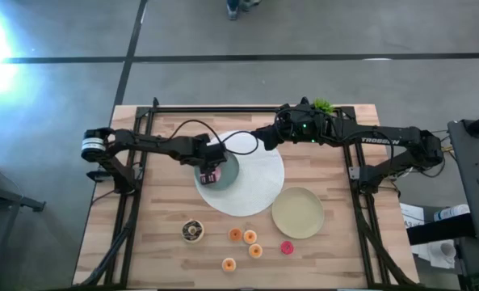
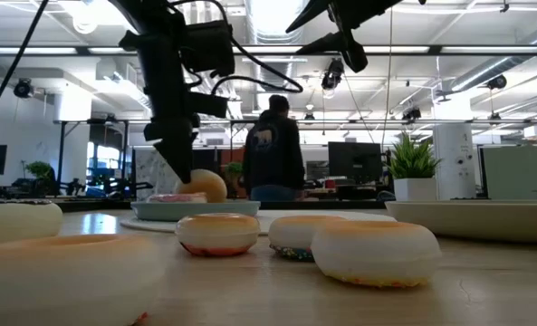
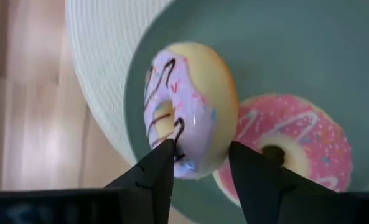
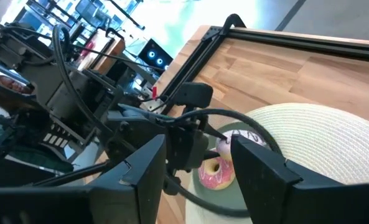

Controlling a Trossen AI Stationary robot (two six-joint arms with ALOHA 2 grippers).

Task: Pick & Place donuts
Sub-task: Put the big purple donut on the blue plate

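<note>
My left gripper (image 1: 211, 174) is over the teal plate (image 1: 231, 166), opening around a lilac-glazed donut (image 3: 190, 106) with dark stripes. A pink sprinkled donut (image 3: 296, 149) lies flat on that plate beside it. The plate sits on a round white mat (image 1: 255, 194). Loose donuts lie near the table's near edge: a chocolate one (image 1: 192, 231), several orange ones (image 1: 250, 237) and a red one (image 1: 287, 248). My right gripper (image 1: 263, 139) hangs open above the mat's far side, touching nothing. My left gripper (image 3: 200, 155) has the lilac donut's ring (image 3: 200, 163) between its two fingers, one finger (image 3: 162, 158) on the glazed face by the hole and the other on the plain yellow back. The fingers come from above, pointing down. The donut stands on edge, tilted, over the teal plate (image 3: 296, 50).
A beige plate (image 1: 297, 213) sits on the table right of the mat, toward the near edge. Black frame rails run along the table's left, right and far sides. A small green plant (image 1: 323, 105) stands at the far edge. A person stands in the room beyond the table (image 2: 273, 149).
</note>
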